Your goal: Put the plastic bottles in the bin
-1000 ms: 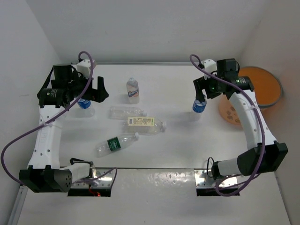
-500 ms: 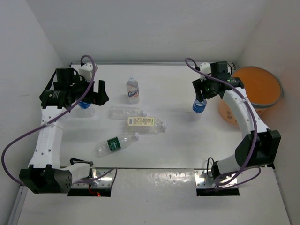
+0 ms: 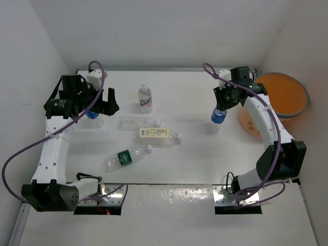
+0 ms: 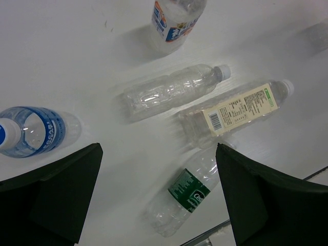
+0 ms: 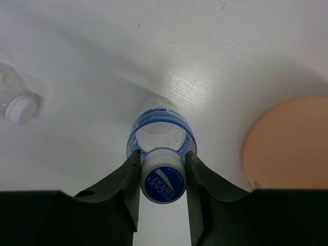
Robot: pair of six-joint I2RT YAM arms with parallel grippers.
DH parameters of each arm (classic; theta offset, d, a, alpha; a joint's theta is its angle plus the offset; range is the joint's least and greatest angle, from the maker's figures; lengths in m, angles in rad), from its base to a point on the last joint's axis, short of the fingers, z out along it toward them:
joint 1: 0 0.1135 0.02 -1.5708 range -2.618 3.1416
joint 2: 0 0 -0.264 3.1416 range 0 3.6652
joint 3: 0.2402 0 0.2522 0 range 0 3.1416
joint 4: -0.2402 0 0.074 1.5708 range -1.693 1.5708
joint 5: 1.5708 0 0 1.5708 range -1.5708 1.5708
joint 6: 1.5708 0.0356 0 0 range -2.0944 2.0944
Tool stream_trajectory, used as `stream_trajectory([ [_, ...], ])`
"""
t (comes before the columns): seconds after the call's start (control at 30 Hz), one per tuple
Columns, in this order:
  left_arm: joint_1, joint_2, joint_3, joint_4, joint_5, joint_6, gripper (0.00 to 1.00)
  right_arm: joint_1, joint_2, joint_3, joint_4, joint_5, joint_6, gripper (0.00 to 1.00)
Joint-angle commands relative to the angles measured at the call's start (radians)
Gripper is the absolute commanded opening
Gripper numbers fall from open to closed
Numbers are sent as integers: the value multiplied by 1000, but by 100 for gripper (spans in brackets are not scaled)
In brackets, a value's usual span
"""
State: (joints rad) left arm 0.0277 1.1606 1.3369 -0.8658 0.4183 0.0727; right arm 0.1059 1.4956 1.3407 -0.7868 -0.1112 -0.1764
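Note:
My right gripper (image 5: pixel 163 160) is shut on the white and blue cap of an upright blue-labelled plastic bottle (image 5: pixel 161 128), which stands on the table left of the orange bin (image 3: pixel 249 123). From above, that bottle (image 3: pixel 218 116) sits under the right gripper (image 3: pixel 222 106). My left gripper (image 4: pixel 159 147) hangs open above the table with nothing between its fingers. Below it lie a green-labelled bottle (image 4: pixel 189 192), a cream-labelled bottle (image 4: pixel 236 110) and a nearly unlabelled bottle (image 4: pixel 171 92). A second blue-labelled bottle (image 4: pixel 31 130) stands at its left, and a white-labelled one (image 4: pixel 174 20) stands farther back.
The bin (image 5: pixel 287 143) shows as an orange patch at the right of the right wrist view. White walls close in the table at the back and on both sides. The three lying bottles cluster in the table's middle (image 3: pixel 148 136).
The right gripper's fingers have closed onto the cap of the blue-labelled bottle, and the right arm shifted slightly. The left arm moved only a little and stayed open.

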Motion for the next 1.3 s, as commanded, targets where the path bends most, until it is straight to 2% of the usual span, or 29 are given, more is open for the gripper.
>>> stream_trajectory([
  [0.0, 1, -25, -8, 28, 11, 22, 100, -14, -67, 142, -52, -47, 8, 9],
  [0.07, 1, -25, -8, 37, 48, 32, 100, -40, -100, 222, -74, -53, 34, 0],
  [0.2, 11, -25, -27, 73, 142, 41, 100, -101, -172, 374, -61, -84, 75, 0],
  [0.23, 11, -16, -36, 88, 142, 14, 100, -171, -185, 411, -45, -87, 93, 0],
  [0.33, 11, -16, -36, 155, 152, -11, 100, -251, -219, 483, -17, -78, 124, 0],
  [0.43, 1, -7, -45, 220, 162, -36, 100, -307, -248, 535, 72, -7, 135, 0],
  [0.57, -29, 16, -36, 266, 162, -45, 97, -362, -233, 575, 95, 108, 95, 0],
  [0.73, -51, 60, -36, 287, 122, -65, 96, -483, -193, 571, 52, 84, 74, 0],
  [0.83, -86, 82, -36, 314, 39, -86, 96, -532, -160, 563, -9, 55, 69, 0],
  [0.9, -110, 111, -27, 327, 7, -86, 96, -557, -147, 514, -22, 48, 55, 0],
  [0.93, -121, 120, -16, 339, -6, -86, 100, -581, -138, 497, -17, 42, 54, 0],
  [1.07, -176, 181, 27, 364, -82, -68, 100, -637, -97, 410, -6, 5, 52, 0],
  [1.13, -195, 230, 45, 373, -127, -68, 100, -660, -57, 425, -40, -5, 57, 8],
  [1.17, -209, 261, 54, 382, -137, -59, 100, -666, -22, 445, -92, -13, 49, 25],
  [1.2, -222, 261, 70, 399, -153, -59, 100, -672, 9, 468, -110, -18, 46, 37],
  [1.27, -236, 306, 83, 418, -171, -59, 100, -678, 43, 498, -153, -28, 52, 55],
])
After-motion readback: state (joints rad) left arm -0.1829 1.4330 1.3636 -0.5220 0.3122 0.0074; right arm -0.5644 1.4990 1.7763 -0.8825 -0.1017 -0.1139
